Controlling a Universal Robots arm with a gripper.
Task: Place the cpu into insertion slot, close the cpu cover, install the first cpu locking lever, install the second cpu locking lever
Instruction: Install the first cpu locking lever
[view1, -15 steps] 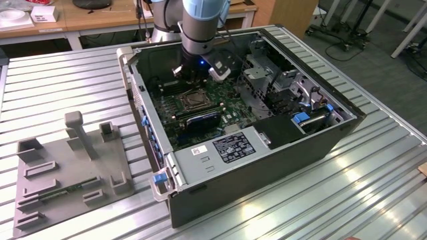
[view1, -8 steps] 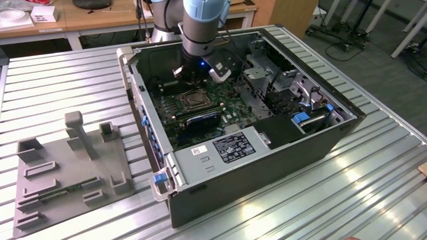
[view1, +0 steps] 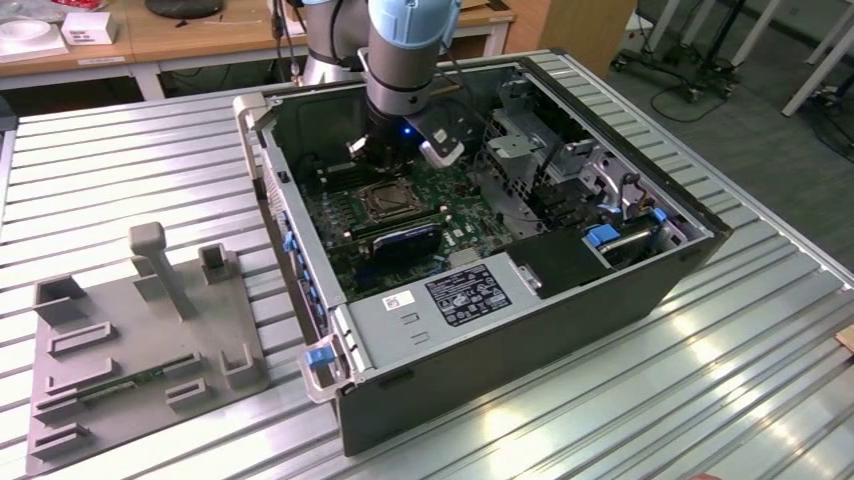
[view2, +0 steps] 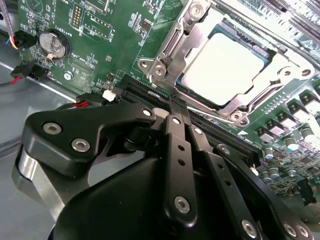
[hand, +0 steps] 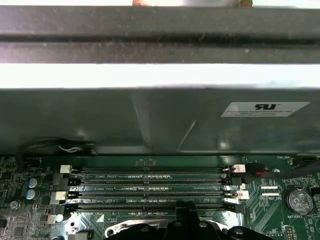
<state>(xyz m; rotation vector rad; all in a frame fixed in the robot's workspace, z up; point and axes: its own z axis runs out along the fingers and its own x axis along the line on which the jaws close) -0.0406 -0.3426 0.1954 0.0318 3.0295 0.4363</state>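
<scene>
On the ribbed table (view1: 747, 330) lies an open case (view1: 534, 340), and the arm (view1: 400, 50) reaches straight down into it. Its gripper (view2: 176, 107), jaws closed on nothing we can see, hangs just beside the slot (view1: 390, 200), where the cover (view2: 170, 50) lies over the cpu (view2: 227, 65). We judge the levers to be the step in hand, calling for a careful push at the slot's edge.

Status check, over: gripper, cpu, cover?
Gripper shut, over memory slots. Cpu seated, cover down around it. Nothing seen in the way.
</scene>
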